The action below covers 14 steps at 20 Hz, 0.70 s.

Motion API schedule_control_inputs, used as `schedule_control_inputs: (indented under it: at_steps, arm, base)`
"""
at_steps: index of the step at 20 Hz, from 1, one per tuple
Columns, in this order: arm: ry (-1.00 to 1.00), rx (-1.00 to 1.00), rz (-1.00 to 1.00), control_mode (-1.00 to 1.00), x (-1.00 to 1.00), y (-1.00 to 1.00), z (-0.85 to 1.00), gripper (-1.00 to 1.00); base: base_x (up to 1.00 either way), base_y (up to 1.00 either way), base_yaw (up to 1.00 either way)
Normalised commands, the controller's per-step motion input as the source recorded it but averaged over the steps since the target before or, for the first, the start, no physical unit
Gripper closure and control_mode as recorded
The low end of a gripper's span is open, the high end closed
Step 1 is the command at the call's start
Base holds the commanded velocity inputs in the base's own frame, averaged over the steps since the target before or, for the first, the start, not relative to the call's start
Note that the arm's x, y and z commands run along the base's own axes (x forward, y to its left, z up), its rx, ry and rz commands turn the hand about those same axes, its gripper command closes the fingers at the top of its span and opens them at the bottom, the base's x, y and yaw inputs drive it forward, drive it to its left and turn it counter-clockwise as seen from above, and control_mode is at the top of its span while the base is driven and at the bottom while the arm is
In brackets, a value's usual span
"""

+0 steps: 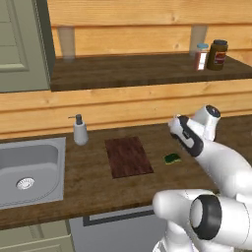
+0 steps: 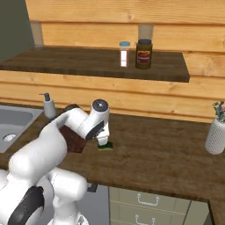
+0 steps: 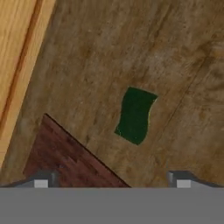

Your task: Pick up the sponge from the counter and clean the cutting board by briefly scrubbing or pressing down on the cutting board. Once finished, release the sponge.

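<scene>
The small green sponge [image 3: 135, 114] lies flat on the dark wood counter [image 3: 175, 57], just off the corner of the reddish-brown cutting board [image 3: 65, 159]. From the left base view, the sponge [image 1: 172, 158] sits a short way right of the cutting board [image 1: 128, 156]. My gripper [image 3: 112, 181] hangs open above the sponge, its two fingertips [image 3: 41, 179] wide apart and holding nothing. In the right base view the gripper [image 2: 103, 139] points down right over the sponge [image 2: 105, 146], and my arm hides most of the board.
A soap dispenser [image 1: 79, 130] stands left of the board, beside the steel sink [image 1: 29, 167]. The higher shelf [image 1: 147, 69] carries a dark jar [image 1: 217, 54] and a shaker [image 1: 201, 56]. A white vase [image 2: 216, 134] stands at the far right of the counter.
</scene>
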Motion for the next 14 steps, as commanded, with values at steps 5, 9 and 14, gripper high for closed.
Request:
schedule_control_inputs:
  at_steps: [5, 9, 14]
  arm:
    - [-0.5, -0.06, 0.2, -1.0, -0.92, 0.5, 1.0, -1.0]
    - [-0.42, -0.07, 0.23, -1.0, -0.79, 0.69, 1.0, -1.0]
    - [-0.29, -0.13, 0.26, -1.0, -0.76, 0.83, 1.0, -1.0]
  base:
    - [0.0, 0.0, 0.0]
    - [0.0, 0.0, 0.0]
    - [0.0, 0.0, 0.0]
